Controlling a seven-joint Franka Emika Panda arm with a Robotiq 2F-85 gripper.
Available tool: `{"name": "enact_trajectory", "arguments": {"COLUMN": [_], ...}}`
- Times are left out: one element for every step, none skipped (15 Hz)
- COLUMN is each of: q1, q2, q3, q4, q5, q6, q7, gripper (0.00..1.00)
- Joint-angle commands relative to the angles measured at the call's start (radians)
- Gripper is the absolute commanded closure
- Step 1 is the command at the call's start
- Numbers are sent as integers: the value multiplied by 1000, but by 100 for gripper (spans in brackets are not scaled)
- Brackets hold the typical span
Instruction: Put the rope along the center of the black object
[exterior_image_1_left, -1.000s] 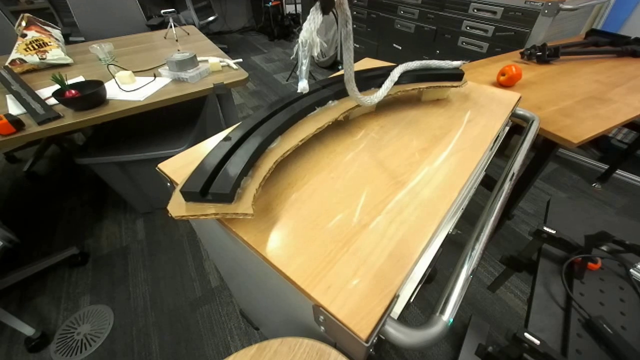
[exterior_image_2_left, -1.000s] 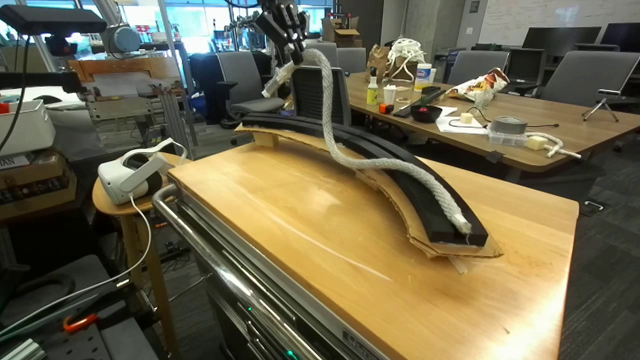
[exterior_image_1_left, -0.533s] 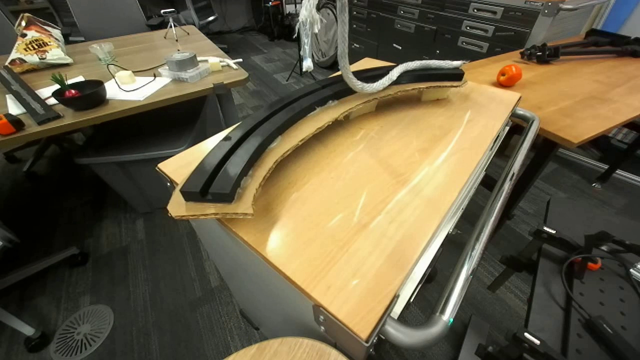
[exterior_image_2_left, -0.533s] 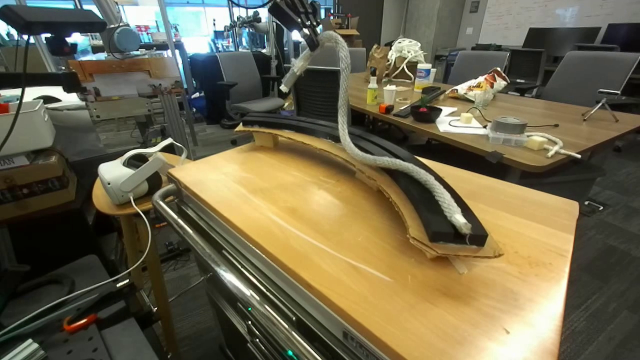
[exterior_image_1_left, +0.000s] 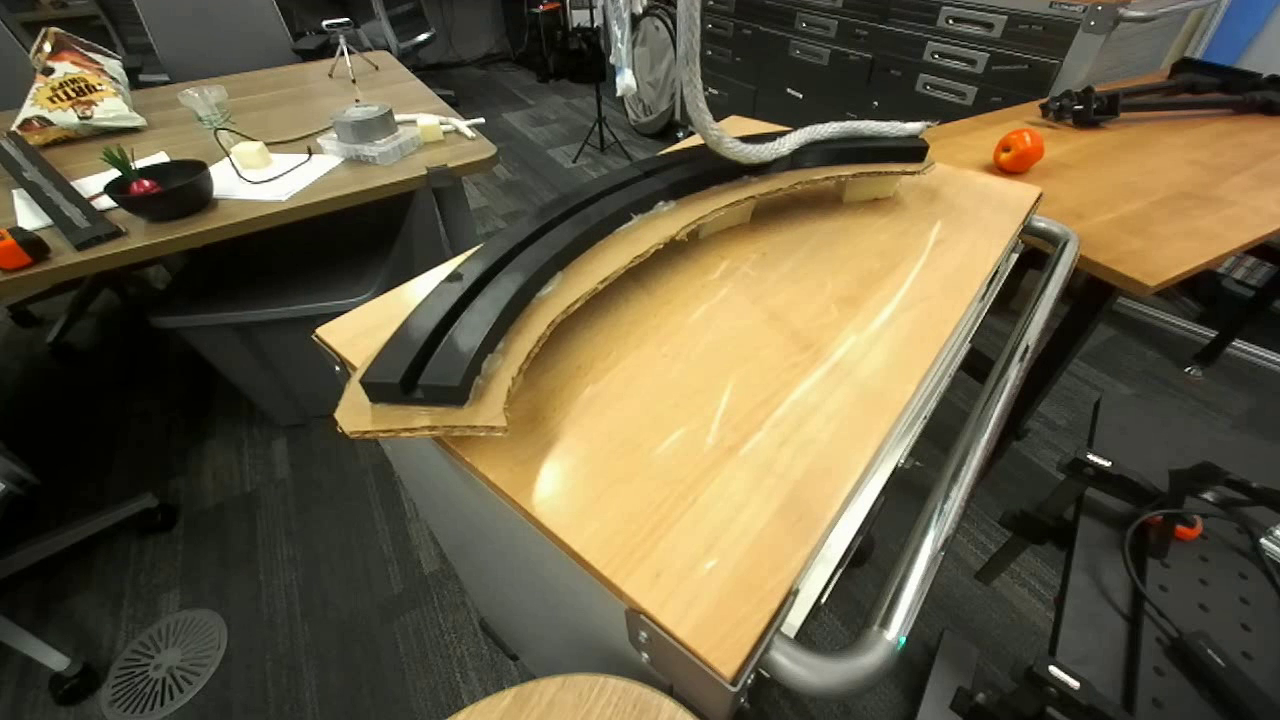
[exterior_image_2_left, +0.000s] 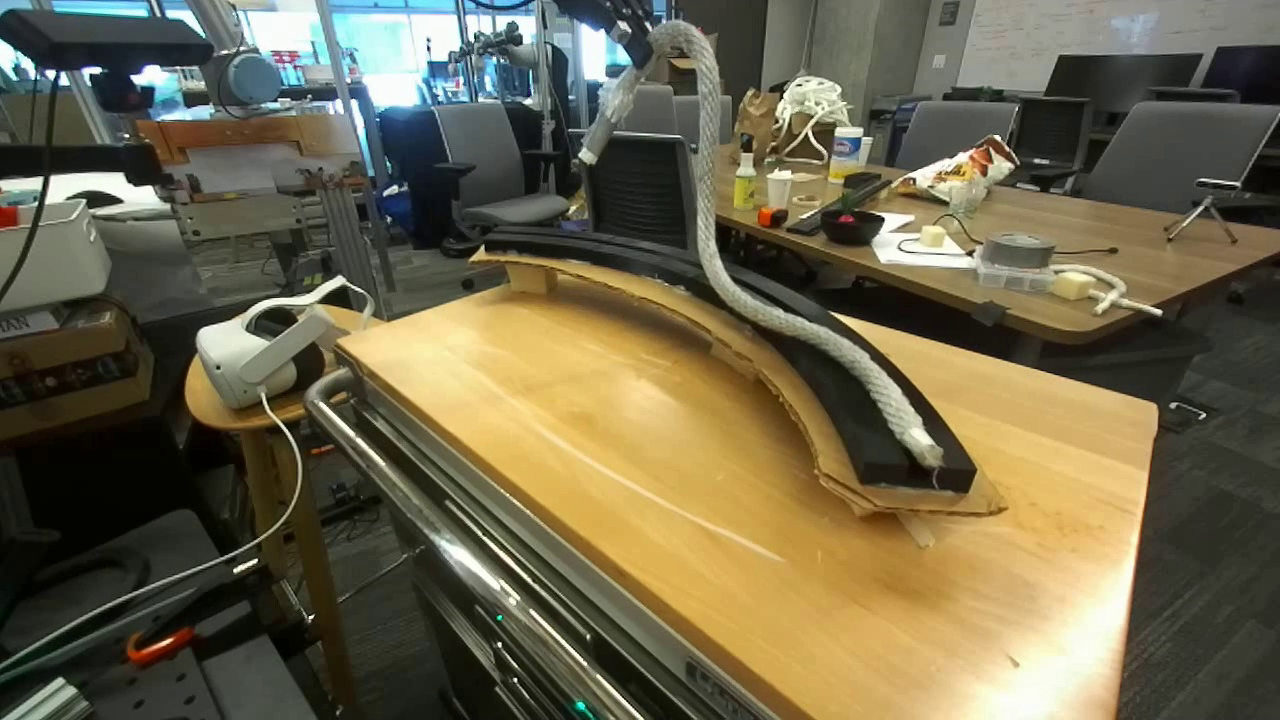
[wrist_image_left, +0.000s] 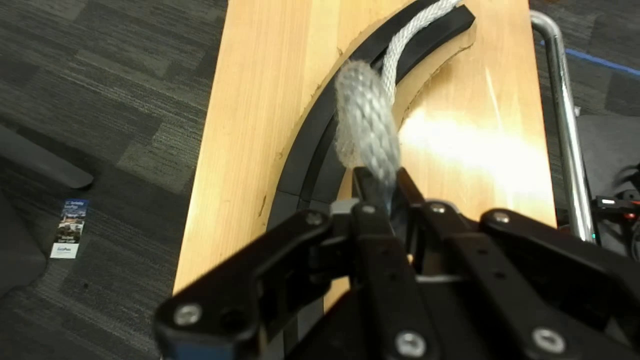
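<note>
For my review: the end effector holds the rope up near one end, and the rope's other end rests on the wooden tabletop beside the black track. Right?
Not quite: the rope has its other end on the black track, not beside it, as an exterior view shows. The end effector does hold it up near one end.

Track (exterior_image_1_left: 585, 225): black, arc-shaped, with a groove (wrist_image_left: 313, 172) down its center, lying on cardboard (exterior_image_1_left: 430, 420)
Rope (exterior_image_2_left: 705, 170): pale grey-white, braided, held aloft near one end
Lower end (exterior_image_2_left: 918, 445): over the groove at one tip of the track
Middle: rises off the track and arches over
Upper end (exterior_image_2_left: 606, 122): slants down in the air
</note>
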Motion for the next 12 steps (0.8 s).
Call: {"name": "enact_trajectory", "arguments": {"q1": [15,17,19,20,20,21,21,21,21,22,23,26], "q2": [79,90,99,108,114,119,123,128,131,136,140,146], "q3": [-15,-20,-24,-26,-28,-29,-30,-30,-31,-31,-32,-34], "q4": [98,106,113,122,130,137,145,153,159,166,172,180], "q5": [-70,-93,-118,-136,-153,-166,-178,-187,-196,-209,-218,-232], "q6": [-52,-54,-56,-61,-65,-69,-71,-74,-75,-76,-76,-77], "q7": [-25,-20,-18,-18,-19,-19,-20,-22,-22,-23,-22,-23], "gripper": [97,97,97,97,97,97,97,97,97,97,97,97]}}
